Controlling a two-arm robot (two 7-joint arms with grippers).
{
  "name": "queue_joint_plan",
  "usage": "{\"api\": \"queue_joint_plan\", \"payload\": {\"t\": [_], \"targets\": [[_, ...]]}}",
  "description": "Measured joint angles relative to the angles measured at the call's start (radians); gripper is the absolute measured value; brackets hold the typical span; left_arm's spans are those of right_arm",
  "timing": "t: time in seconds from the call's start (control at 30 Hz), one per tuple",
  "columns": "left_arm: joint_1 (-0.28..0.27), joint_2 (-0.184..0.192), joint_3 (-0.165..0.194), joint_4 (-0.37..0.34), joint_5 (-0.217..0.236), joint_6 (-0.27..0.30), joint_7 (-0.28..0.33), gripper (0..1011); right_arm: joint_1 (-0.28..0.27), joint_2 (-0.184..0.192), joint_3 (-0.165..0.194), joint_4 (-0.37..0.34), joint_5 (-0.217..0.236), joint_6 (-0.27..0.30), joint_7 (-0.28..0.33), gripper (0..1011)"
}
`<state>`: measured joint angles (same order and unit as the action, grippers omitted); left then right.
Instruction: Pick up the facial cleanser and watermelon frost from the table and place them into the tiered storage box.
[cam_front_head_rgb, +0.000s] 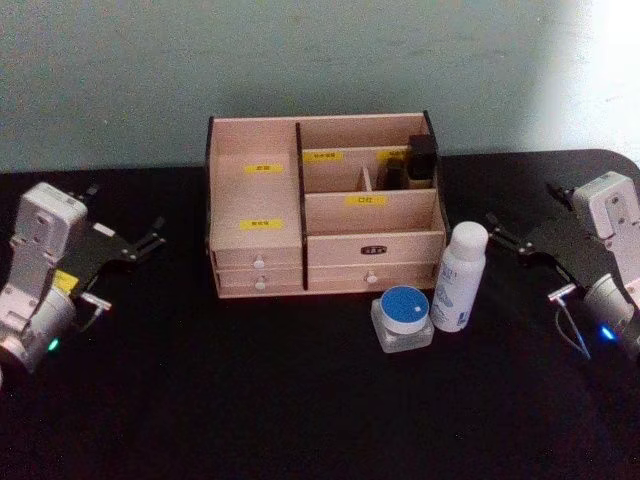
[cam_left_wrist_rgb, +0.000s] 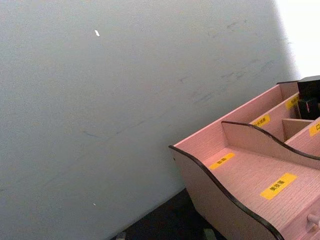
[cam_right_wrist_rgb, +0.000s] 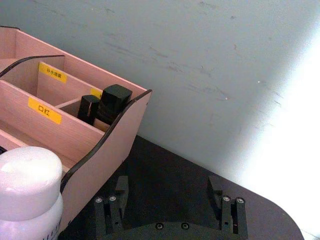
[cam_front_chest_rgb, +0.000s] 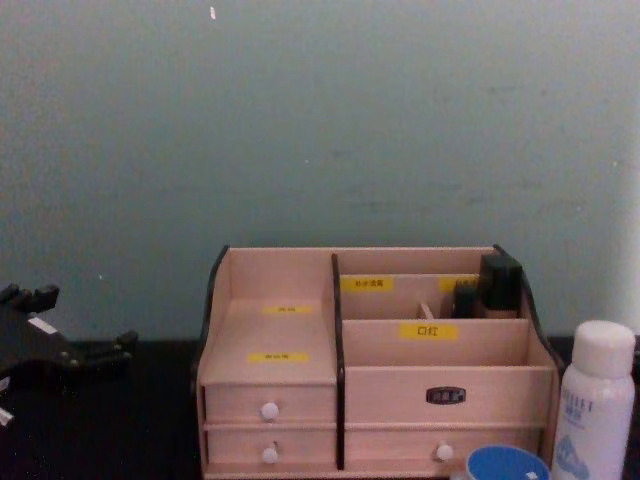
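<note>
A bottle (cam_front_head_rgb: 459, 277) and a jar (cam_front_head_rgb: 403, 318) are found on the desk (cam_front_head_rgb: 250, 400) by the storage box (cam_front_head_rgb: 255, 200), with the fingers of the left gripper (cam_front_head_rgb: 152, 235) and the right gripper (cam_front_head_rgb: 497, 232) spread, empty.

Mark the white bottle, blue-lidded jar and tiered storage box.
white bottle (cam_front_head_rgb: 458, 285), head view, its body below the cap.
blue-lidded jar (cam_front_head_rgb: 404, 307), head view, centre of its lid.
tiered storage box (cam_front_head_rgb: 410, 213), head view, its front wall.

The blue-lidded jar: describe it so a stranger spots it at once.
Find the wooden tiered storage box on the black table. Two containers stand before its right end. The jar is the squat one with a round blue lid, beside the taller white bottle.
</note>
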<state>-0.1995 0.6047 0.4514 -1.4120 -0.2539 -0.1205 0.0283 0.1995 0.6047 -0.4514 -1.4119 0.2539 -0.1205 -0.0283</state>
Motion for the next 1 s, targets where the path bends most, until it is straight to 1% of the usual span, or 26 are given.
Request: {"api": "queue_joint_plan", "payload": {"t": [1.0], "targets": [[0.000,0.000,0.000,0.000,0.000,0.000,0.000,1001,0.000,0.000,0.000,0.000,0.000,0.000,0.000,1000]]}}
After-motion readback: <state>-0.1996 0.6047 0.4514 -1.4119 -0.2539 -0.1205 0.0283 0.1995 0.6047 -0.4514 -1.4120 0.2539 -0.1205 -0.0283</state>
